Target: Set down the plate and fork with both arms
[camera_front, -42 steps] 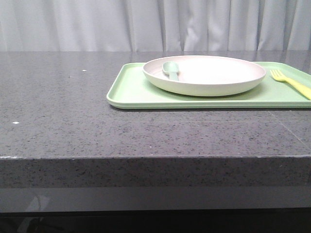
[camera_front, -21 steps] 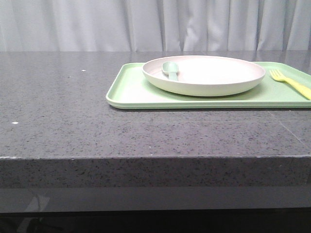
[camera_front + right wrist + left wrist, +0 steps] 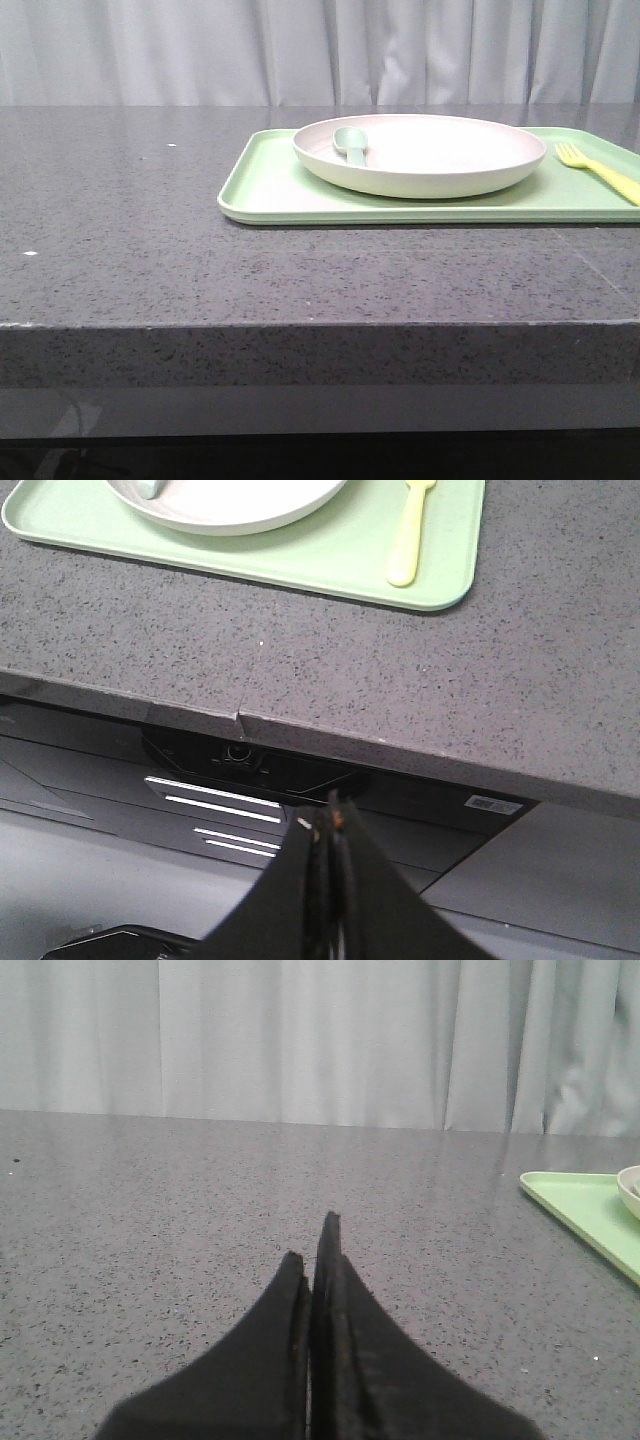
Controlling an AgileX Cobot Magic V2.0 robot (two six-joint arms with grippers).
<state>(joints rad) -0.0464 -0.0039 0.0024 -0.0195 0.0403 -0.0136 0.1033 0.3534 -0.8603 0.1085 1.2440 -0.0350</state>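
The off-white plate (image 3: 420,155) rests on a light green tray (image 3: 270,195) at the right of the table, with a small pale green spoon (image 3: 351,143) lying in it. Beside the plate, on the tray's right end, lies the yellow fork (image 3: 598,170). The right wrist view shows the plate (image 3: 230,505) and fork (image 3: 408,535) on the tray (image 3: 300,565) from above. My right gripper (image 3: 328,825) is shut and empty, held above table height just past the table's front edge. My left gripper (image 3: 312,1245) is shut and empty, low over bare table left of the tray (image 3: 585,1215). Neither gripper appears in the front view.
The grey speckled table (image 3: 150,250) stretches left of the tray and ends in a front edge (image 3: 240,715). A dark cabinet with handles (image 3: 215,800) sits under the edge. A pale curtain (image 3: 300,50) closes off the back.
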